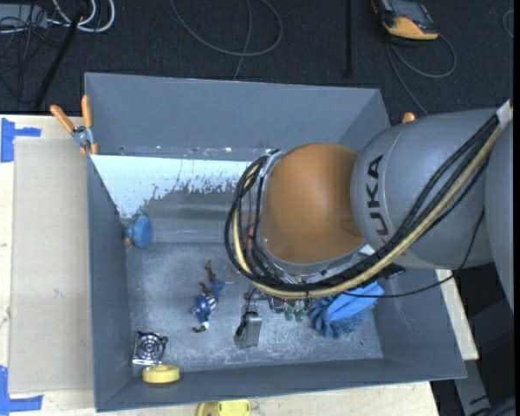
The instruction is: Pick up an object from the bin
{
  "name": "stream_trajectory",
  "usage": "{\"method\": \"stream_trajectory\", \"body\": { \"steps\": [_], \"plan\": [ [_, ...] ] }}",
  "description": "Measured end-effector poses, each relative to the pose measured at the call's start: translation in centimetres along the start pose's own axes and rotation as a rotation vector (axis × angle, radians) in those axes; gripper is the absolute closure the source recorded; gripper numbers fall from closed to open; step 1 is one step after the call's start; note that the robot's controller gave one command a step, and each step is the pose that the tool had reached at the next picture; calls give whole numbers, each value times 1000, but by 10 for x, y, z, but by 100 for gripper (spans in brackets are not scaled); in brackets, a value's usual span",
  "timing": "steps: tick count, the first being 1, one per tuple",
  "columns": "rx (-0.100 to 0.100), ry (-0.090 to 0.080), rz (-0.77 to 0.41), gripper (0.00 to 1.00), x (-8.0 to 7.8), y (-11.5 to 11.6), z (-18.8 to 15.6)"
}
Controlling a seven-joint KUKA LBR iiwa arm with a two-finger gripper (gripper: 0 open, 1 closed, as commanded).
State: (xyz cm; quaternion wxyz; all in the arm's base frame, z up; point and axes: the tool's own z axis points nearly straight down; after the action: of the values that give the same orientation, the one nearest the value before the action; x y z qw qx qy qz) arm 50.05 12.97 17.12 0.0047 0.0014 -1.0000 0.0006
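Note:
My gripper [248, 330] reaches down from under the orange cover to the bin floor near the front middle. Just to its left lies a small blue toy figure [204, 305] with some white on it, a short gap away. A crumpled blue cloth-like thing [347, 311] lies to the gripper's right, partly under the arm. Small green bits [291, 313] sit between the gripper and that blue thing.
A blue rounded lump [139, 230] rests against the left wall. In the front left corner are a small square metal fan [149, 347] and a yellow tape roll [160, 373]. The arm and its cables cover the bin's right half.

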Motion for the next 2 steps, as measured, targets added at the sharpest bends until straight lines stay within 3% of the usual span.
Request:
{"method": "stream_trajectory", "body": {
  "steps": [1,2],
  "plan": [
    [-1,-7,4,0,-2,-1,-4],
    [-2,-15,-57,0,-27,1,51]
  ]
}}
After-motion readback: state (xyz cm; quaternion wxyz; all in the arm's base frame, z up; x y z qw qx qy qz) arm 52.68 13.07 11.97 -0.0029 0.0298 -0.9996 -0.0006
